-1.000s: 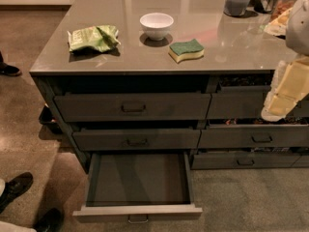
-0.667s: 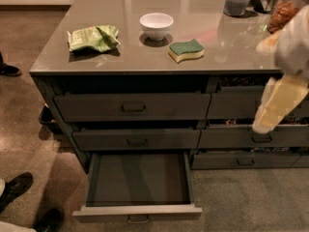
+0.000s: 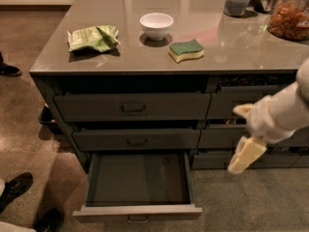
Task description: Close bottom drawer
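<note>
Bottom drawer (image 3: 139,210) is found low in the left-hand bank under the table (image 3: 159,57), pulled well out toward the camera, bare dark inside. Its flat front is seen to run left to right, with the small pull (image 3: 138,219) at centre. The two taller-fronted drawers above it are shut.

Gripper (image 3: 246,154) is noted to the right of the open drawer, apart from it, held in front of the right-hand bank and pointing down and left. Blur is heavy there, but the jaws are seen to be spread wide. Nothing is seen held.

Relation judged to matter: the drawer front lies left of the jaws, lower in the view and nearer the camera, probably ahead of them. A push must be delivered square to that left-right front, back into the cabinet, so the gripper would first have to be brought left and out in front of the panel. Only one arm is fitted, so no choice of side arises.
</note>
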`<state>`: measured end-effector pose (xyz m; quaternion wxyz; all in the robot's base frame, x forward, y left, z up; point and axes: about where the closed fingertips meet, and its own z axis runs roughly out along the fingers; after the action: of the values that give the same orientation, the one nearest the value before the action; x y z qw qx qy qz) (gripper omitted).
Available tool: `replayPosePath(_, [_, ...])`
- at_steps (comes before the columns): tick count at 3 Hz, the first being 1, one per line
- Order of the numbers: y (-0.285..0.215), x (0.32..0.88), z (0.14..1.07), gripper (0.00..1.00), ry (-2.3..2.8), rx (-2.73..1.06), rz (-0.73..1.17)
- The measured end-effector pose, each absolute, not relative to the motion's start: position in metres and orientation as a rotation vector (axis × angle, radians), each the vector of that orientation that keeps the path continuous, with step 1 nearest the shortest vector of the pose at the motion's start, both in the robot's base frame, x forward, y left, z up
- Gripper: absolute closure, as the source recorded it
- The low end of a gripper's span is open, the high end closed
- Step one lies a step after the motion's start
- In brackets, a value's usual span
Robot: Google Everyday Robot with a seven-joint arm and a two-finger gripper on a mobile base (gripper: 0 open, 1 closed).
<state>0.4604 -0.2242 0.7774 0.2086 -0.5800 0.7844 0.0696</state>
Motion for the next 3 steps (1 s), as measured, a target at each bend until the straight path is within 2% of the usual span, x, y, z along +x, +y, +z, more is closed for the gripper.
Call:
replayPosePath(2, [-0.197, 0.447, 0.568, 0.0, 2.184, -1.51, 0.497])
replayPosePath(3, [-0.197, 0.447, 0.568, 0.0, 2.184, -1.51, 0.497])
